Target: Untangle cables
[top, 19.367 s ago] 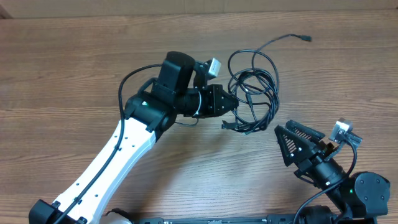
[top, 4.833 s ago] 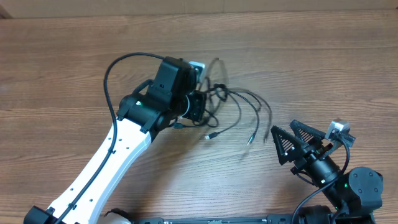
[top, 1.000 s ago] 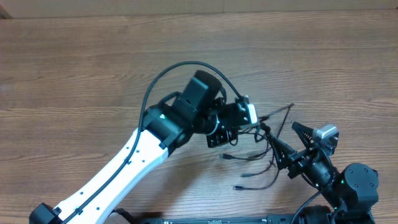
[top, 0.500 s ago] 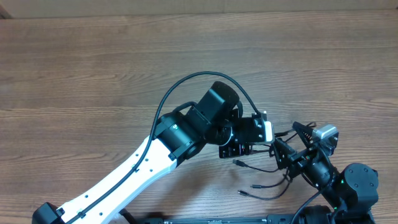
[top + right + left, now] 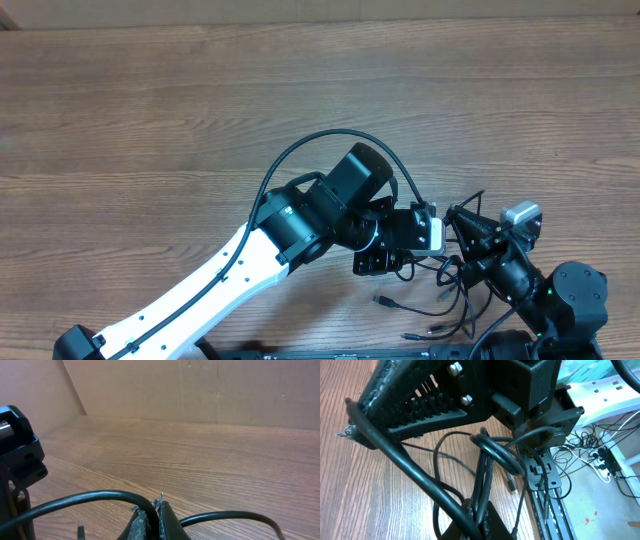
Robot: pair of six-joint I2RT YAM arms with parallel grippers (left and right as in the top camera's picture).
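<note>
The left gripper (image 5: 474, 510) and the right gripper (image 5: 152, 516) were both clenched on the cables (image 5: 483, 474). These looked light, limp and snag-prone, probably best held near a plug.

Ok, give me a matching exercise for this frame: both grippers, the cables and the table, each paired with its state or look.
1. left gripper
2. right gripper
3. cables
4. table

A. brown wood grain
B. thin, black, tangled between the grippers
C. shut on cables, far right in the overhead view
D. shut on cables, nearer the middle

Pairs: 1-D, 2-C, 3-B, 4-A
</note>
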